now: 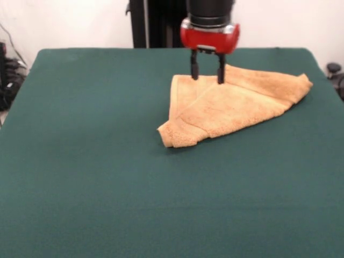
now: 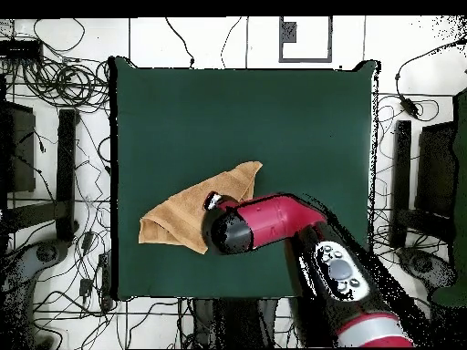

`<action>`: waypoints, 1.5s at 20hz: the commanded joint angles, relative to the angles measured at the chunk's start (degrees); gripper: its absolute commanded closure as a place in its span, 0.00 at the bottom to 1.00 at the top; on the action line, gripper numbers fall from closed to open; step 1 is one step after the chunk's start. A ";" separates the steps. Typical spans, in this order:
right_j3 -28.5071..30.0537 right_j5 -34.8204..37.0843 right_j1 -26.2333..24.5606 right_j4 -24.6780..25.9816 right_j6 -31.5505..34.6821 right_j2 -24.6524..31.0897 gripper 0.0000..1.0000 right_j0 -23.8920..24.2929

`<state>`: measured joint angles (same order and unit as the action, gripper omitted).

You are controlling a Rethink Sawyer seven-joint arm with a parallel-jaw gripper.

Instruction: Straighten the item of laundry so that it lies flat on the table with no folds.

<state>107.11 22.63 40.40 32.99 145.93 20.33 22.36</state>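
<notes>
The item of laundry (image 1: pixel 236 105), a tan-orange towel, lies folded over on itself in a rough triangle at the right of the green table (image 1: pixel 97 161), with a bunched corner pointing toward the front left. My gripper (image 1: pixel 207 79) stands open with its two black fingertips (image 1: pixel 194 75) at the towel's far edge, nothing between them. In the overhead view the towel (image 2: pixel 187 214) stretches from the table's left side toward the middle. There the red arm's wrist (image 2: pixel 233 230) covers the towel's lower right part and hides the fingers.
The table (image 2: pixel 274 128) spreads wide beyond the towel to the left and in front. Cables (image 2: pixel 64 82) and dark equipment (image 2: pixel 429 173) lie on the floor around the table's edges.
</notes>
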 commanded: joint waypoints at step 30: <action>-2.57 -18.06 -10.18 2.99 0.62 -11.81 0.00 -8.39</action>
<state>106.32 8.21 32.26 33.65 145.93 7.17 15.29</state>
